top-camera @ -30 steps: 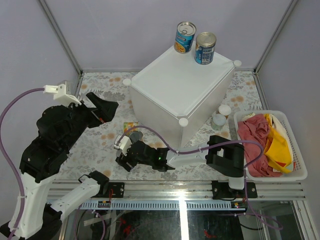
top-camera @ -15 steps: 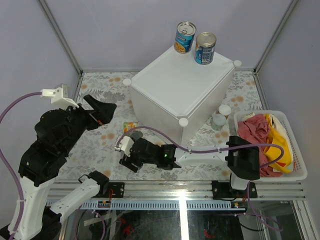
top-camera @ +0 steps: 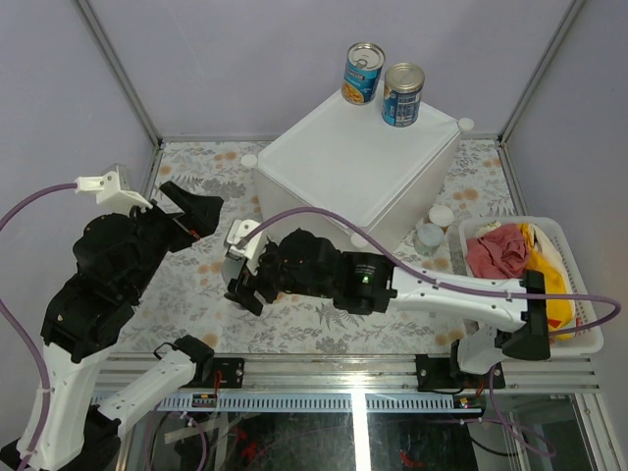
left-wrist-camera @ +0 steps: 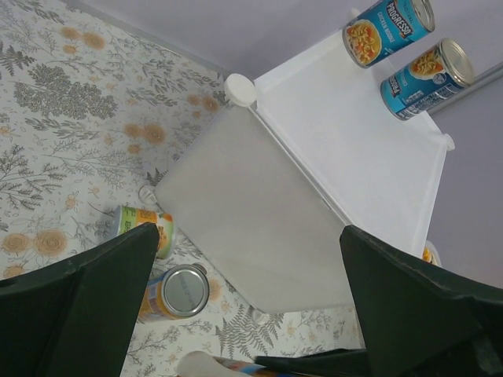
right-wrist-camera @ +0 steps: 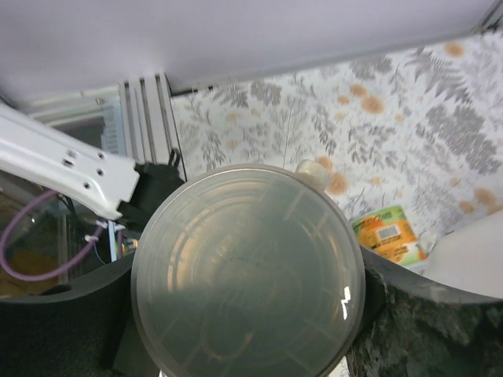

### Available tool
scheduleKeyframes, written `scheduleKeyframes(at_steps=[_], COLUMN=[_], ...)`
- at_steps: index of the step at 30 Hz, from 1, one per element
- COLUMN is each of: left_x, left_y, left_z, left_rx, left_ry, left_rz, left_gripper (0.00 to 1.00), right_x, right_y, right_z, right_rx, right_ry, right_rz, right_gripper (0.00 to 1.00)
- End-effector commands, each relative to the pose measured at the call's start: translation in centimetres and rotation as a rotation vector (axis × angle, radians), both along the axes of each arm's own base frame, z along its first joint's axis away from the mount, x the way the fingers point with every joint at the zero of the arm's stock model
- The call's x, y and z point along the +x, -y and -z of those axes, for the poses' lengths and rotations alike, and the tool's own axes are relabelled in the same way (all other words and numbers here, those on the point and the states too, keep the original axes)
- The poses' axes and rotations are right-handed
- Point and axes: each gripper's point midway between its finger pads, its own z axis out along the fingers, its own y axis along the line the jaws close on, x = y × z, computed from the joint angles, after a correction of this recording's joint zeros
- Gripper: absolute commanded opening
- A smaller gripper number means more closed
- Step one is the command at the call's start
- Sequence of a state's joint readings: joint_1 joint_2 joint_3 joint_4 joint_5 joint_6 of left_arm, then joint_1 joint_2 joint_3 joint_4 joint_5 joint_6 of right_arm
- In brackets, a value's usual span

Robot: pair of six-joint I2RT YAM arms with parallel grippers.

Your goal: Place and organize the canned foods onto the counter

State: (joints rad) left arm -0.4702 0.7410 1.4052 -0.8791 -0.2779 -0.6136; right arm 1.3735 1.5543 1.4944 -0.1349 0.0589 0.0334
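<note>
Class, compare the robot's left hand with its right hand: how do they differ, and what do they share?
The left hand is open and empty; the right hand is shut on a lidded can. The left hand faces the counter; the right hand faces the left wall. Both are black.

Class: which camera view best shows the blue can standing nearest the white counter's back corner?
The left wrist view: the blue can appears large there, and its Progresso label is readable. The top external view shows the can smaller, upright on the counter, with lettering too small to read. The right wrist view does not show it.
</note>
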Motion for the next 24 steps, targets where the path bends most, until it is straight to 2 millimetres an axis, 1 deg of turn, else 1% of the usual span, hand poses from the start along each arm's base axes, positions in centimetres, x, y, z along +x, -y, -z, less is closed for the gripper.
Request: scheduleKeyframes(at_steps=[1, 3, 7, 10, 12, 16, 18, 21, 24], left_x=[0.9, 1.0, 0.9, 0.9, 0.9, 1.1, 1.3, 1.6, 1.7], left_y=[-0.4, -0.5, -0.8, -0.9, -0.8, -0.3, 0.0, 0.5, 1.0], left_z=[-1.7, -1.7, -1.7, -1.5, -1.4, -1.0, -0.8, -0.9, -0.7], left_rx=[-0.039, -0.040, -0.046, -0.046, -0.045, -0.038, -0.029, -0.018, -0.009], left_ry=[0.073, 0.074, 0.082, 0.081, 0.078, 0.070, 0.066, 0.068, 0.068], left_rz=[-0.045, -0.054, -0.067, -0.070, -0.067, -0.046, -0.031, -0.010, 0.016], left_gripper=[1.00, 1.00, 1.00, 1.00, 1.00, 1.00, 1.00, 1.00, 1.00], right_x=[-0.2, 0.4, 1.6, 3.2, 4.7, 8.5, 10.4, 14.1, 17.8], right_y=[2.4, 3.3, 4.8, 6.2, 7.2, 9.3, 9.8, 10.9, 11.7], right_z=[-13.7, -15.7, -18.8, -20.7, -22.0, -24.1, -24.6, -24.9, -24.4], right_rx=[0.292, 0.315, 0.342, 0.346, 0.358, 0.378, 0.371, 0.363, 0.350], right_ry=[0.090, 0.118, 0.182, 0.232, 0.255, 0.275, 0.288, 0.305, 0.297], right_rz=[0.015, 0.052, 0.123, 0.202, 0.254, 0.353, 0.388, 0.451, 0.507], right_gripper=[0.00, 0.00, 0.00, 0.00, 0.00, 0.00, 0.00, 0.00, 0.00])
